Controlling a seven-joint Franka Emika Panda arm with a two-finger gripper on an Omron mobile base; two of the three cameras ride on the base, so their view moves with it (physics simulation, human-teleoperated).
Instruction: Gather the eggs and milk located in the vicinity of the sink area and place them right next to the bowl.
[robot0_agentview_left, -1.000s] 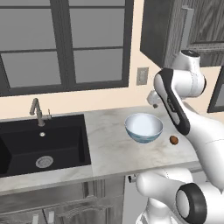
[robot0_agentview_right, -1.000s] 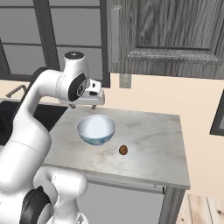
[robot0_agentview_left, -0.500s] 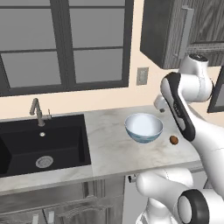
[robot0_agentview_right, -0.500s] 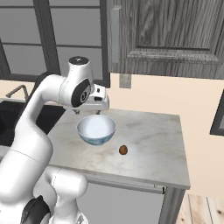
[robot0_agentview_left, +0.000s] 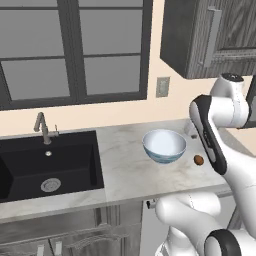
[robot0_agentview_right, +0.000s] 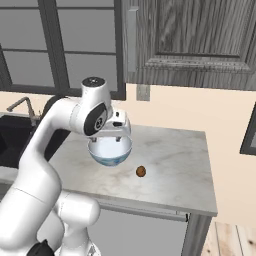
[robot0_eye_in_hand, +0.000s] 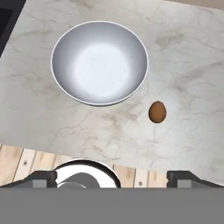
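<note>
The glossy bowl (robot0_agentview_left: 164, 145) stands on the marble counter, right of the black sink (robot0_agentview_left: 30, 165) and its slim faucet (robot0_agentview_left: 42, 127). One brown egg (robot0_agentview_left: 198, 160) lies on the counter just right of the bowl. From above, the hand view has the bowl (robot0_eye_in_hand: 99, 61) upper left and the egg (robot0_eye_in_hand: 157, 112) beside it. My gripper (robot0_agentview_right: 117, 132) hovers high above the counter on the near side of the bowl (robot0_agentview_right: 111, 152), with the egg (robot0_agentview_right: 141, 171) off to its right. The gripper (robot0_eye_in_hand: 113, 178) is open and holds nothing. The milk carton and the whitish egg are out of view.
The marble counter (robot0_agentview_right: 175, 160) ends at its right edge past the egg, with wooden floor below. A wall outlet (robot0_agentview_left: 162, 86) and dark upper cabinets (robot0_agentview_right: 190, 40) are behind and above the bowl. My own arm (robot0_agentview_left: 210, 135) hides the counter's right part in the left base view.
My arm has shifted slightly to the right. Bowl and brown egg have not moved.
</note>
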